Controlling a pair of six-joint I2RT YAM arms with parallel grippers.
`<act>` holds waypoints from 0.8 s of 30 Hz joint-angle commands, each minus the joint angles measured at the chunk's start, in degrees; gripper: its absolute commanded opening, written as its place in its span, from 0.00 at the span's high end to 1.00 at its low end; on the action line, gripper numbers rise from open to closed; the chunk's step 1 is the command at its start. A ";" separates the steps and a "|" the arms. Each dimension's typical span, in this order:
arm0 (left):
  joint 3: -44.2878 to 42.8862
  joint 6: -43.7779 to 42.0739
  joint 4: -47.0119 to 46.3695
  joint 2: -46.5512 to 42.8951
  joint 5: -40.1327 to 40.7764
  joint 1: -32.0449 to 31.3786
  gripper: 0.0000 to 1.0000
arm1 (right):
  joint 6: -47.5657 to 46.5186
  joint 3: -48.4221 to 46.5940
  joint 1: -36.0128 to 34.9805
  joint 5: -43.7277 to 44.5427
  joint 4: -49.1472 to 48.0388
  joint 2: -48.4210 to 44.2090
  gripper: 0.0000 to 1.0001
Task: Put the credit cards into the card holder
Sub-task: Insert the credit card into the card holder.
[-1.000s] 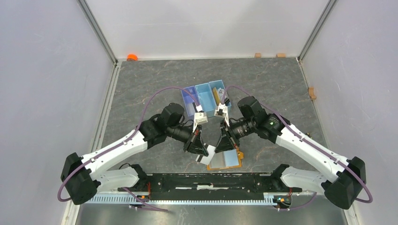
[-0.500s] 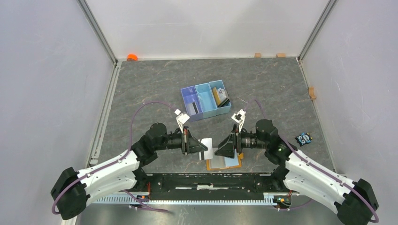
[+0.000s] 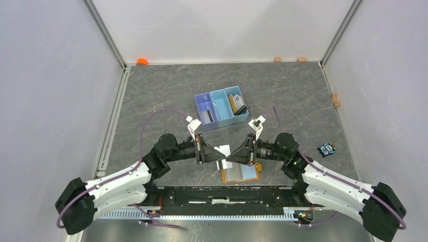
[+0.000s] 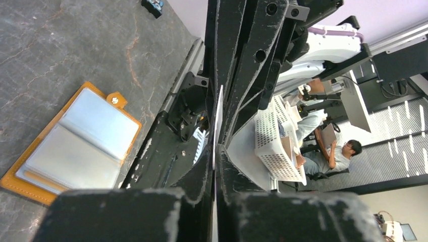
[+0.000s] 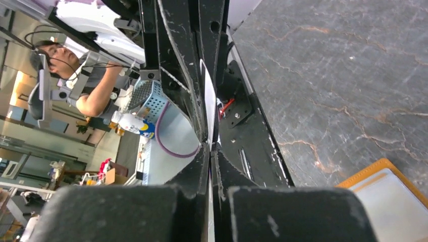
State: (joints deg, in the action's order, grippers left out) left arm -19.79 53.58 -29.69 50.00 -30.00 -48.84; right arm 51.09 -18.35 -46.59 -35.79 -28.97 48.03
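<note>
A pale grey credit card hangs flat in the air between my two grippers, just behind the open card holder. My left gripper is shut on the card's left end. From the other side my right gripper is shut on the same card. The card shows as a thin white edge between the left gripper's jaws and again as a white edge between the right gripper's jaws. The orange card holder lies flat with its pale panels up. More credit cards stand in the tray.
A blue three-compartment tray sits behind the grippers, with a dark card in its left compartment. A small black-and-blue gadget lies to the right. An orange object rests at the back left corner.
Both arms turned their grippers to face each other, the left one carrying the card. The right gripper opened, moved left onto the card's free end and closed on it.
</note>
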 commanded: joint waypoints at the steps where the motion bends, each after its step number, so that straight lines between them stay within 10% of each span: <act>1: 0.10 0.65 0.98 1.17 1.84 -0.56 0.86 | -1.68 -0.38 -0.57 2.90 3.18 0.54 1.00; 4: -2.00 -2.08 11.55 1.91 5.41 -0.56 0.43 | -6.23 -1.46 0.43 6.71 14.37 0.19 1.00; 7: -3.86 -4.25 20.59 3.89 9.47 -0.64 0.25 | -8.42 -0.82 3.87 7.15 20.22 -0.30 1.00; 24: -7.79 1.16 25.66 25.38 26.54 -10.30 0.40 | -12.86 11.42 22.98 -3.58 23.58 -0.81 1.00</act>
State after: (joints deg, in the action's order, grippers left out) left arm -24.86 52.60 -2.37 73.08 -7.68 -58.13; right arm 38.24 -8.58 -24.14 -35.14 -2.42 47.00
